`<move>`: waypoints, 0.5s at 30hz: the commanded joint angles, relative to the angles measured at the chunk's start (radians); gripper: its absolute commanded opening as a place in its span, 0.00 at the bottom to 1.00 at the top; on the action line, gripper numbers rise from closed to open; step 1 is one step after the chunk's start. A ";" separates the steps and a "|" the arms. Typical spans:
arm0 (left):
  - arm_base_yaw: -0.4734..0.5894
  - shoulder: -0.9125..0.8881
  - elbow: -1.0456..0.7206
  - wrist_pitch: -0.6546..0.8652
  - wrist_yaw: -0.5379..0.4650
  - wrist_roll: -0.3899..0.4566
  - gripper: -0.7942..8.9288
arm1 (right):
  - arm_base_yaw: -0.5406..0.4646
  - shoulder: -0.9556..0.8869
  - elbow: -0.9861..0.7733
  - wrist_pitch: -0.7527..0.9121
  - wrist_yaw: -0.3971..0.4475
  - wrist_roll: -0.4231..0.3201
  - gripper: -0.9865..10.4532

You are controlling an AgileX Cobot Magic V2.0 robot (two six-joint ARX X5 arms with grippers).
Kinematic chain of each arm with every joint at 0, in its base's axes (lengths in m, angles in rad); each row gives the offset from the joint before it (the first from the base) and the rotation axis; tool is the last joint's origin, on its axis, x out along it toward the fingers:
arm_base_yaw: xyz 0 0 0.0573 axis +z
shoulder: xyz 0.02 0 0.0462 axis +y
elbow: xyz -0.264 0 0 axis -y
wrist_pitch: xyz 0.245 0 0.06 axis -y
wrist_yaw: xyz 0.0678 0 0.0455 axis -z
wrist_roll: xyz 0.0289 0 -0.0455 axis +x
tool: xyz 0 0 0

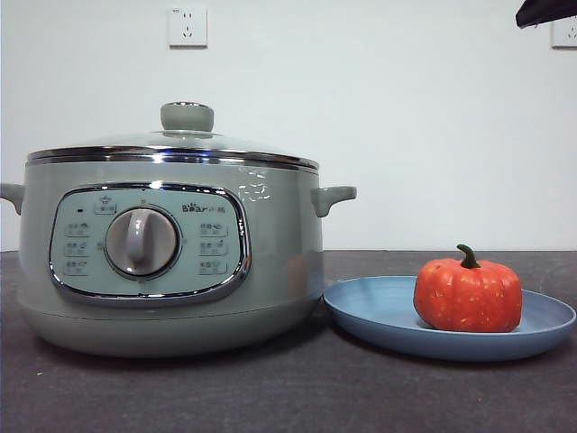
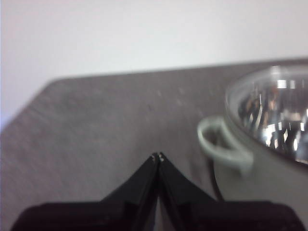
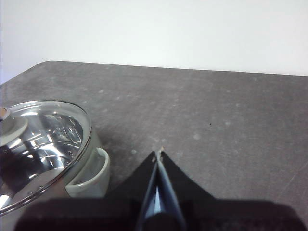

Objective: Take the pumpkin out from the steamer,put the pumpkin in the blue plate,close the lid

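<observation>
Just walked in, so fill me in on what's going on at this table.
Nothing is being handled right now. The pumpkin sits on the blue plate, beside the steamer, and the lid is on the pot. The left gripper and right gripper are both shut and empty, held above the table on either side of the steamer. The task looks done.

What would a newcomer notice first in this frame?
The big sage-green steamer fills the left of the front view, its glass lid seated on the rim. Beside it, the orange pumpkin sits on the blue plate. Both grippers, left and right, hang shut above the table.
</observation>
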 commanded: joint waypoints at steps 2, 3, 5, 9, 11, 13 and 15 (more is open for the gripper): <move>0.016 -0.026 -0.100 0.056 0.043 -0.005 0.08 | 0.000 -0.002 -0.010 0.009 0.003 0.009 0.09; 0.020 -0.034 -0.119 0.060 0.047 -0.013 0.08 | 0.000 -0.002 -0.010 0.008 0.003 0.009 0.09; 0.028 -0.047 -0.145 0.060 0.052 -0.030 0.08 | 0.000 -0.002 -0.010 0.009 0.003 0.009 0.09; 0.045 -0.079 -0.182 0.049 0.054 -0.052 0.08 | 0.001 -0.002 -0.010 0.008 0.003 0.009 0.09; 0.049 -0.090 -0.185 0.037 0.055 -0.071 0.08 | 0.000 -0.002 -0.010 0.009 0.003 0.009 0.09; 0.048 -0.098 -0.185 0.038 0.056 -0.079 0.08 | 0.000 -0.002 -0.010 0.008 0.003 0.009 0.09; 0.048 -0.098 -0.185 0.039 0.056 -0.077 0.08 | 0.000 -0.002 -0.010 0.008 0.003 0.009 0.09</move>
